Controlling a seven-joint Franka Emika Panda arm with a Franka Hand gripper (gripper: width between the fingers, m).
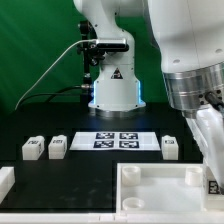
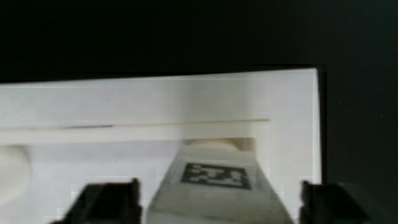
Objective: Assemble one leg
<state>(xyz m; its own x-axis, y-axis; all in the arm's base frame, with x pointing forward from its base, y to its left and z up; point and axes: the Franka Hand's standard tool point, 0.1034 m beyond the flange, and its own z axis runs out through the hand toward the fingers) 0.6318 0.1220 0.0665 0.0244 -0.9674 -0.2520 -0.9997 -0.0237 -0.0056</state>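
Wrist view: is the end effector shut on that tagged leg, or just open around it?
Cannot tell. The leg sits between the end effector's two fingers, but gaps beside it leave contact unclear.

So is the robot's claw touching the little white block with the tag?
Cannot tell. In the wrist view the leg sits between the gripper fingers, with thin dark gaps beside it, too blurry to judge contact.

Your arm (image 1: 190, 60): glossy white rounded shells, grey ribbed wrist ring, black cable at the wrist, dark fingers (image 2: 107, 203).
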